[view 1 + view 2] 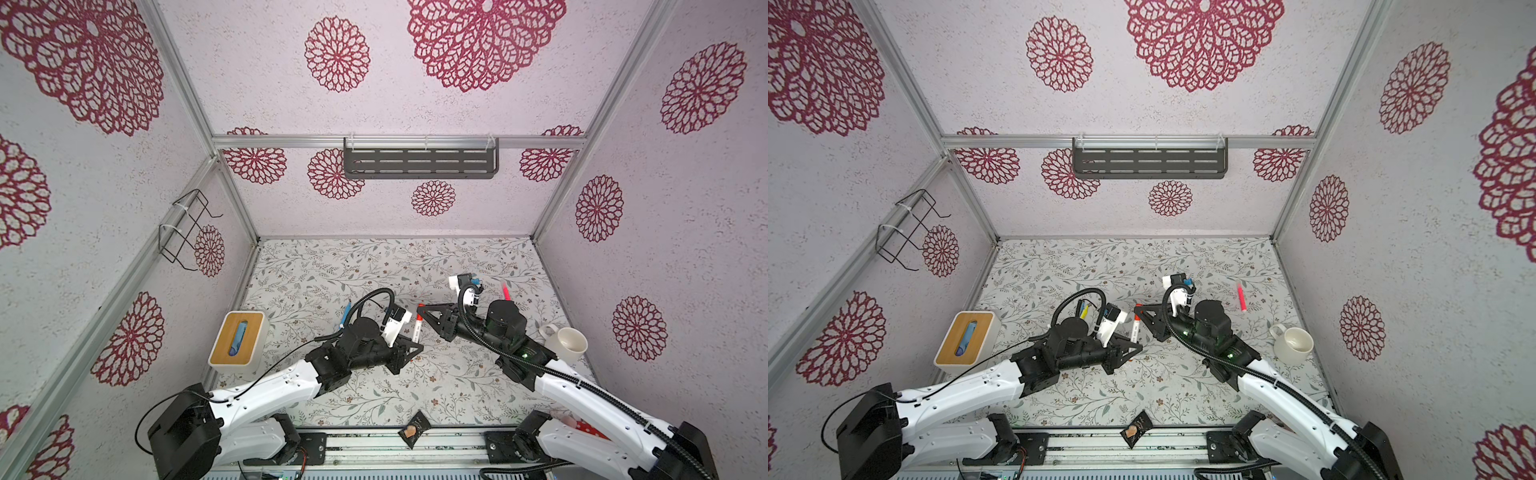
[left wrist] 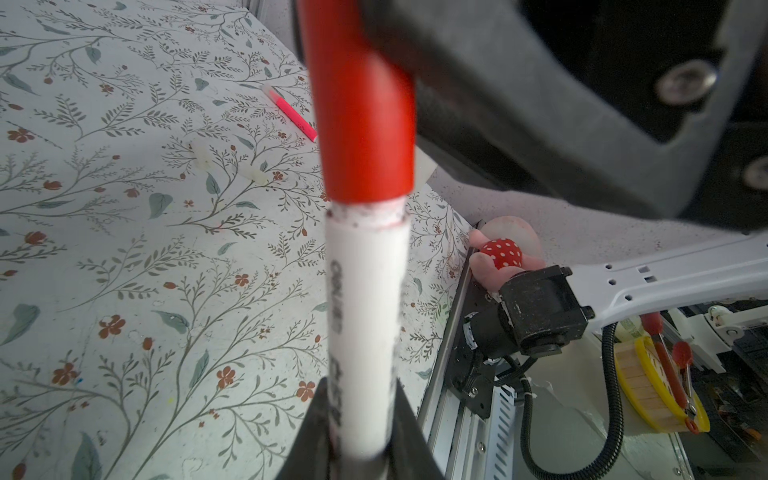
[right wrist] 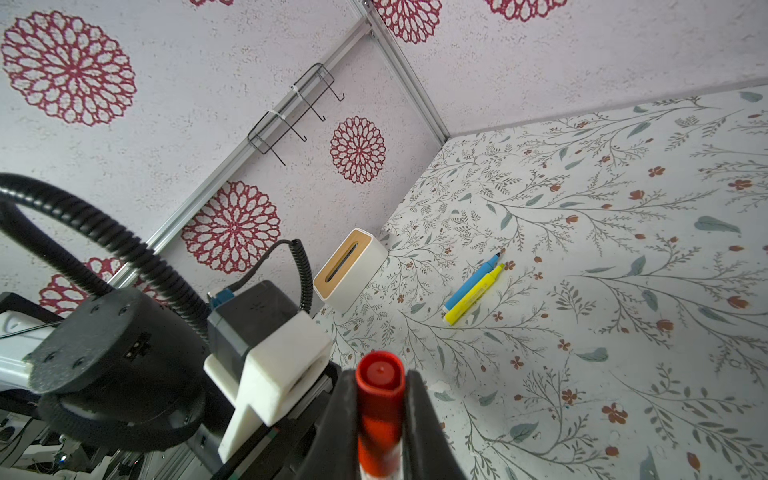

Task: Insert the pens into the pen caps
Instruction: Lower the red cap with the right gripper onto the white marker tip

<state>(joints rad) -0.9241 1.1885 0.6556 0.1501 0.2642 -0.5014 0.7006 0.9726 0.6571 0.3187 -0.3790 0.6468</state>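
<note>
Both top views first: orange-red pen [image 1: 417, 330] [image 1: 1134, 330] out near mid-worktop [image 1: 374, 266], strung between the two arms. Near end of its white barrel pinched tight in the left fingers [image 1: 409, 348]; red cap [image 1: 419, 318] on the far end clamped by the right fingers [image 1: 436, 316]. Just behind the left arm's cable loop [image 1: 374, 296], blue pen [image 1: 346, 314], partly masked by it; in a top view, only a scrap of yellow pen [image 1: 1084, 309] peeking through that loop. Flat on the worktop beyond the right wrist, pink pen [image 1: 505, 291], well apart from the held pen. Beside the right forearm a white mug [image 1: 569, 343], at the left wall a wood-topped tissue box [image 1: 237, 343], at the front edge a dark snack packet [image 1: 413, 430]. Over to the left wrist view: blurred white barrel filling the middle, squeezed between the left fingers [image 2: 309, 449], red cap [image 2: 365, 104] seated on its end, smudged seam showing; dark bulk of a right finger blocking everything past the cap. Behind, pink pen [image 2: 293, 112], two pale stubby bits [image 2: 203, 156], too small to call as caps or not, and a polka-dot plush toy [image 2: 498, 253] by the right arm's base. Right wrist view: red cap [image 3: 380, 382] end-on, nipped between the right fingers [image 3: 424, 424]; left wrist camera [image 3: 266, 345] crowding in alongside; blue pen [image 3: 473, 280] and yellow pen [image 3: 478, 295] side by side, touching, dark tips bare, tissue box [image 3: 349, 268] left of them.
</note>
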